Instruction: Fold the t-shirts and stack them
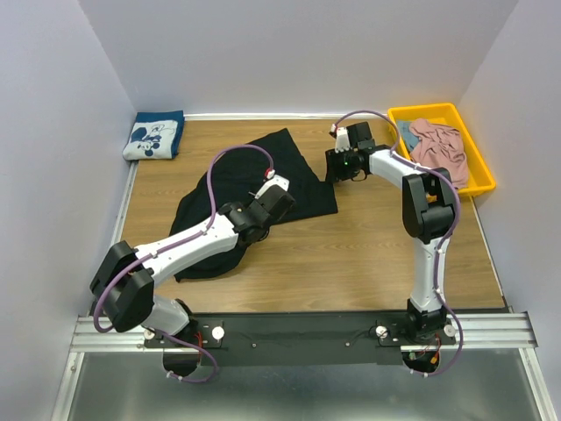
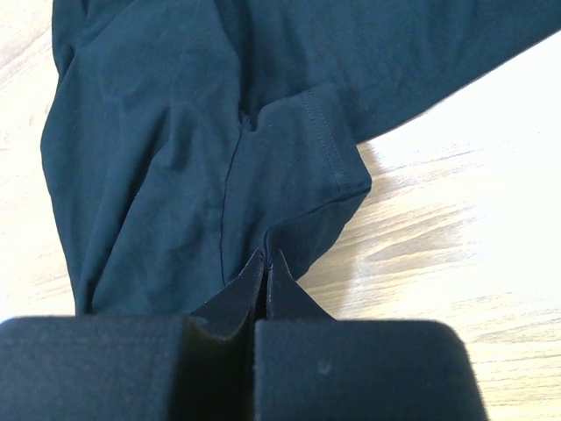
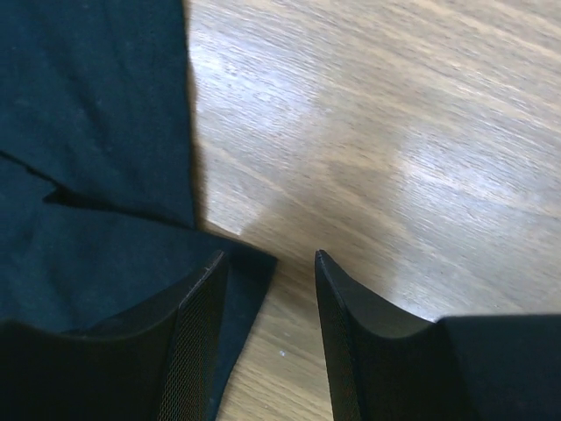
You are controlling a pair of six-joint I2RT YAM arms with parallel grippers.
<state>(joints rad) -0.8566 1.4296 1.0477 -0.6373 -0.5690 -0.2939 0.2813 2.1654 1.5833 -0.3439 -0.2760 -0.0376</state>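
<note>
L arm [image 1: 184, 239] stretched fwd & low across table, wrist tipped down; left gripper [image 2: 266, 263] jaws pressed together, pinching fold of black t-shirt [image 2: 175, 132]. R arm [image 1: 428, 210] elbow raised, forearm reaching left; right gripper [image 3: 270, 256] pointing down, jaws apart
</note>
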